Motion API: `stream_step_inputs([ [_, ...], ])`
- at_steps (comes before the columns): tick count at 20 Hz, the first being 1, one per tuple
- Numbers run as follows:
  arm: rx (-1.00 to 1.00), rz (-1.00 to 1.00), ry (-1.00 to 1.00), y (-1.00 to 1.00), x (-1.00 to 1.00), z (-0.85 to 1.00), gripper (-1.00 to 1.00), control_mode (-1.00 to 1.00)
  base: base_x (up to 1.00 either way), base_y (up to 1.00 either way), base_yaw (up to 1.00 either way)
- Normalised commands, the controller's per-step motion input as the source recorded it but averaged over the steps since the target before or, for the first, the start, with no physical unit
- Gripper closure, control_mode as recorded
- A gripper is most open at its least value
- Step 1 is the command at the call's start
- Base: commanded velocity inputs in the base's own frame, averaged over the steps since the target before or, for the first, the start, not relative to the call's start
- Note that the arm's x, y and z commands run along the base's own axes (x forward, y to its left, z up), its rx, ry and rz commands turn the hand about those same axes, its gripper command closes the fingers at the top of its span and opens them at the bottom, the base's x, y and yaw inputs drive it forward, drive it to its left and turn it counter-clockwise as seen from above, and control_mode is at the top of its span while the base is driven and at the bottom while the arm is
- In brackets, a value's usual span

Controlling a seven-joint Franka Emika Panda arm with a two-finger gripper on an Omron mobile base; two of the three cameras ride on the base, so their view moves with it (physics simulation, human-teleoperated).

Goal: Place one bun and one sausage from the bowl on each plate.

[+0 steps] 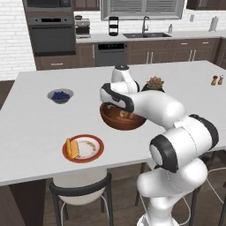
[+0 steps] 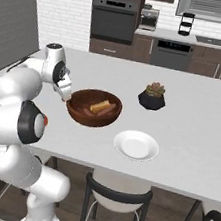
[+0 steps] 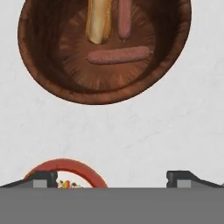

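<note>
The big brown bowl (image 3: 105, 48) is the thing to find everything else by. It sits in the middle of the white counter (image 1: 26, 132). Inside it lie one bun (image 3: 99, 22) and two sausages, one long sausage (image 3: 119, 56) across the bottom and another sausage (image 3: 124, 19) right beside the bun. The gripper (image 3: 111, 177) hangs above the counter just beside the bowl, on the side near the robot. Its two fingers stand wide apart and hold nothing. I think it is open like that so it can come down around the next piece of food. The red plate (image 1: 83, 148) sits near the bowl, close to the counter's front edge, and it has a bun (image 1: 72, 148) lying on its edge (I cannot tell if a sausage is tucked in beside it, the picture is too small there). The white plate (image 2: 136, 146) sits near the bowl on the other side, also by the front edge, and it has no food on it. So the job looks only partly done. Both plates are close to the bowl, which makes each trip short. A small plant (image 2: 153, 96) stands behind the bowl, and a little bowl of blueberries (image 1: 60, 96) sits well away from it; neither is part of the job.
</note>
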Motion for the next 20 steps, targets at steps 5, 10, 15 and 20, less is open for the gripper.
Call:
stream_step_inputs([
  [5, -0.11, 0.08, 0.00, -0.50, 0.49, -0.18, -1.00, -1.00, 0.00, 0.00, 0.00],
  [10, -0.02, 0.03, 0.00, -0.57, 0.24, -0.51, -1.00, -1.00, 0.00, 0.00, 0.00],
  [15, 0.00, 0.00, 0.00, -0.42, 0.44, -0.46, -1.00, -1.00, 0.00, 0.00, 0.00],
  [20, 0.00, 0.18, 0.00, -0.12, 0.28, -0.44, -1.00, -1.00, 0.00, 0.00, 0.00],
])
